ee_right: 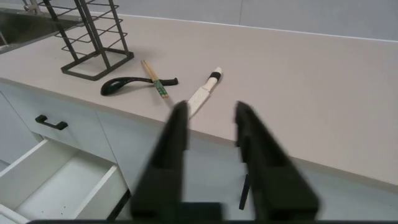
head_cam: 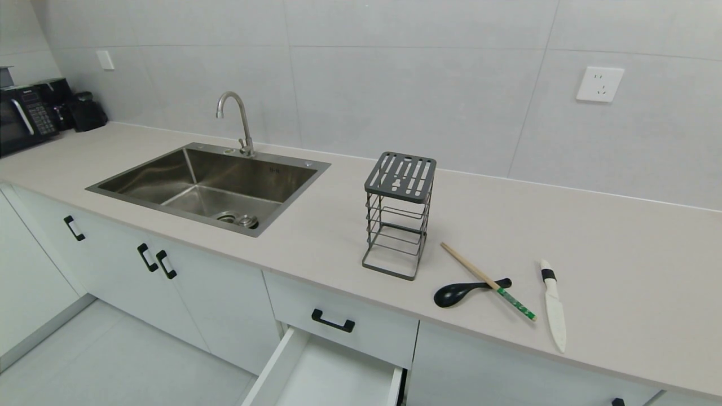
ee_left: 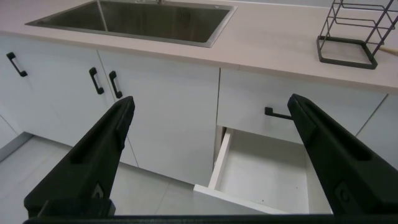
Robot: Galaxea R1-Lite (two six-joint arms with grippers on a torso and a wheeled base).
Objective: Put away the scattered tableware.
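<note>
Beige stone table [head_cam: 620, 254] runs along a tiled wall. A dark grey wire rack with a slotted top [head_cam: 399, 214] stands upright mid-table, right of the steel sink [head_cam: 141, 179]. A curved chrome faucet [head_cam: 237, 121] is at the sink's far rim.

Scattered tableware is all right of the rack, near the front edge:
- Black plastic spoon [head_cam: 459, 292] lies flat, bowl to the left.
- Wooden chopsticks with a green-patterned end [head_cam: 488, 280] lie diagonally across the spoon's handle, touching it. Green end is near-right.
- White knife with a black band [head_cam: 553, 304] is right of the chopsticks and apart from them. Band is toward the far end.

Nothing is in the rack.

White drawer [head_cam: 316, 378] is pulled open below the table, under a closed drawer front with a black handle [head_cam: 333, 322].

Left pincer [ee_left: 211, 102] is above table height in front of the cabinets. Fingers are spread wide apart, empty, with the open drawer between them in the left wrist view.

Right pincer [ee_right: 211, 107] is off the table's front edge, on the near side of the knife. Fingers are apart with a narrow gap, gripping nothing.

White wall socket [head_cam: 599, 84] is far right. Black microwave [head_cam: 22, 115] is far left.
</note>
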